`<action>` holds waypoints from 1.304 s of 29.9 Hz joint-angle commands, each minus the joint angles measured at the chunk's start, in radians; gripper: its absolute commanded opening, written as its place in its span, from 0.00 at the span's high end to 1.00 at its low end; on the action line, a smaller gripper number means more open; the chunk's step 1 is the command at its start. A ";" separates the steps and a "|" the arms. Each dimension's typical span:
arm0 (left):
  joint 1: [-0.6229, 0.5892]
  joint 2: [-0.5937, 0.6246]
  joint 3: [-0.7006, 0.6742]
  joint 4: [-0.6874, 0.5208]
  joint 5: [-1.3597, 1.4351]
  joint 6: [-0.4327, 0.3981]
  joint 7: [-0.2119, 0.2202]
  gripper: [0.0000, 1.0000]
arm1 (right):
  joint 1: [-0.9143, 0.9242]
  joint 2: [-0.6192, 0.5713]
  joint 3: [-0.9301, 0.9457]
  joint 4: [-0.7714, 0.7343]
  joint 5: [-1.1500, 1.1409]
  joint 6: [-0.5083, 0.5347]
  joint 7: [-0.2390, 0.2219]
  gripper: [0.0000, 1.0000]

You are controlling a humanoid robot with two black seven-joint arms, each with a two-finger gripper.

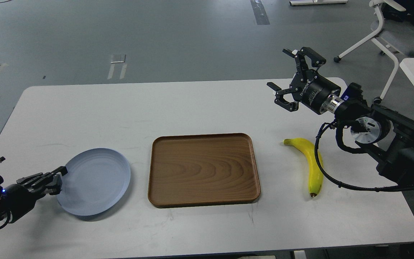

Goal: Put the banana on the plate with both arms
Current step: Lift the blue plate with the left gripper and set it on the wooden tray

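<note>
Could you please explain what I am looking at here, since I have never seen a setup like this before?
This single picture is taken from the robot's own head, looking forward and down at a white table. The two black arms are its own. The left gripper sits at the edge of the plate and is closed on its rim. The right gripper hangs open above the table's far right and holds nothing. A wooden tray lies in the middle, and the banana lies on the table to its right, with one of the arm's black cables crossing it. Behind the table are grey floor and a chair.
</note>
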 commanded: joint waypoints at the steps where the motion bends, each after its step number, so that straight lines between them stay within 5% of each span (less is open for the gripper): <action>1: -0.067 0.004 -0.001 -0.039 -0.002 -0.001 -0.001 1.00 | 0.000 -0.027 0.003 0.017 0.000 0.000 0.000 0.00; 11: -0.245 -0.019 0.004 -0.108 0.020 -0.102 -0.001 1.00 | -0.003 -0.075 0.004 0.032 0.000 0.000 0.002 0.00; 15: -0.307 -0.174 0.031 -0.095 0.067 -0.175 -0.001 1.00 | -0.003 -0.078 0.007 0.031 0.002 0.000 0.002 0.00; 17: -0.339 -0.234 0.065 -0.087 0.073 -0.179 0.041 1.00 | -0.005 -0.078 0.010 0.031 0.000 0.000 0.002 0.00; 31: -0.451 -0.590 0.216 0.200 0.069 -0.212 0.069 1.00 | -0.029 -0.132 0.019 0.038 0.003 -0.012 0.003 0.00; 39: -0.440 -0.647 0.246 0.244 0.055 -0.222 0.066 1.00 | -0.032 -0.136 0.038 0.038 0.003 -0.012 0.003 0.00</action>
